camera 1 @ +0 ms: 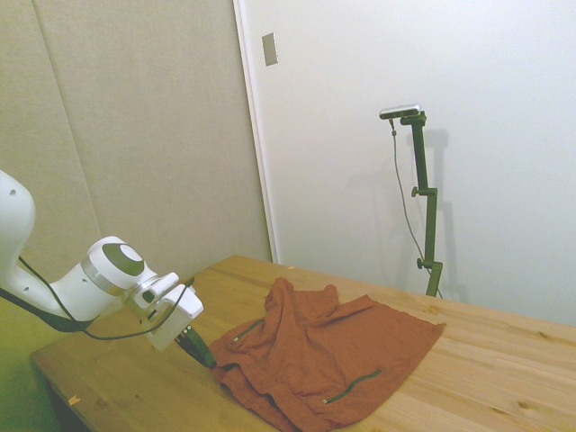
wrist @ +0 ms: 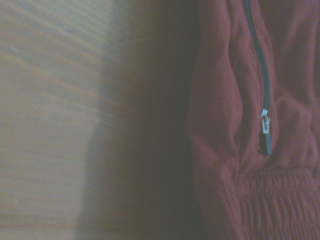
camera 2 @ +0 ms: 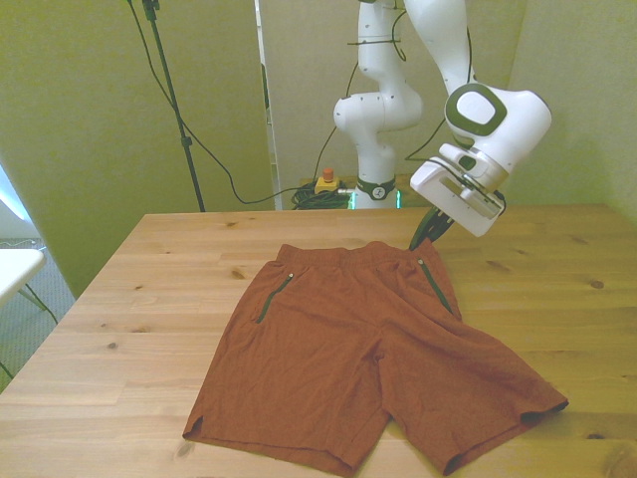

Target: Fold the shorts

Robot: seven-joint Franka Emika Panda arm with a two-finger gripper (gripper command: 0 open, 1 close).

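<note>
The rust-orange shorts (camera 2: 348, 339) lie spread flat on the wooden table (camera 2: 119, 299), waistband toward the far edge and both legs toward the near edge. A dark green pocket slit (camera 2: 436, 287) runs down the side at the front view's right. My gripper (camera 2: 428, 239) is tilted down at the waistband corner on that side. In the side view the gripper (camera 1: 205, 355) looks shut, its dark fingertips meeting the corner of the shorts (camera 1: 333, 346). The wrist view shows the fabric edge (wrist: 225, 150) with a zipper (wrist: 257, 55) beside bare wood in shadow.
The table's far edge (camera 2: 557, 211) runs just behind the gripper. Bare wood (camera 1: 504, 378) surrounds the shorts on all sides. Cables hang behind the table near the robot's base (camera 2: 376, 184).
</note>
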